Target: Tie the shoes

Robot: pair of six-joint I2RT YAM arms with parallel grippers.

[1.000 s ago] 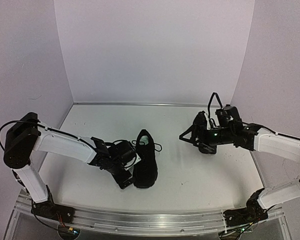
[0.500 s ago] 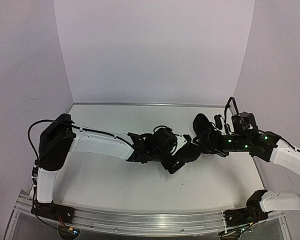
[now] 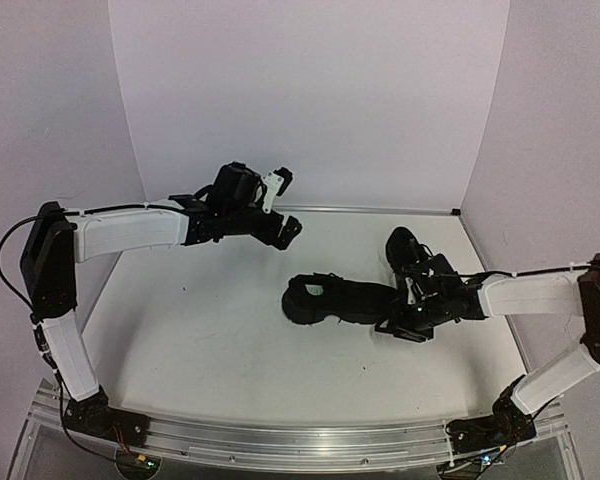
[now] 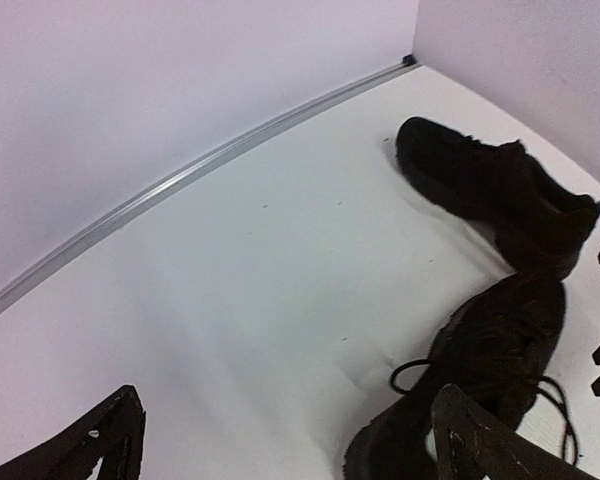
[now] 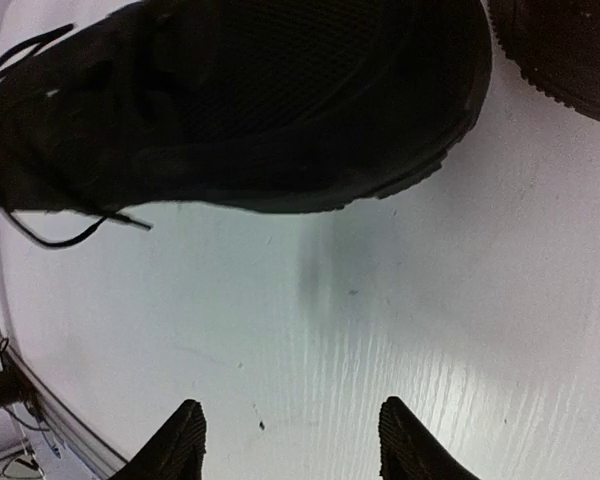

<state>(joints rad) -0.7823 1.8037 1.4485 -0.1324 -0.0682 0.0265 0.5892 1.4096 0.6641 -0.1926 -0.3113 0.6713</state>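
You have one white desk point(image 3: 200, 340) under everything. Two arms reach over it: the left arm point(image 3: 130, 228) is lifted high toward the back wall, and the right arm point(image 3: 530, 292) lies low along the right side.

There are two shoes, both matte black. The first shoe point(image 3: 340, 300) lies across the middle of the desk, its length running left to right. The second shoe point(image 3: 405, 250) sits just behind it to the right, its length running toward the back wall. From the left wrist view the two look close together at one end, but I cannot tell whether they touch.

You have two tools. The left tool point(image 3: 285, 205) hangs in the air well above and away from both shoes – its fingers point(image 4: 110, 440) are spread wide with nothing between them. The right tool point(image 3: 398, 318) is down at the desk, just beside the right end of the first shoe. Its fingertips point(image 5: 405, 445) stand apart over bare desk – it grips nothing, and the shoe lies just beyond them.

One loose black lace point(image 5: 130, 220) trails from the first shoe onto the desk.
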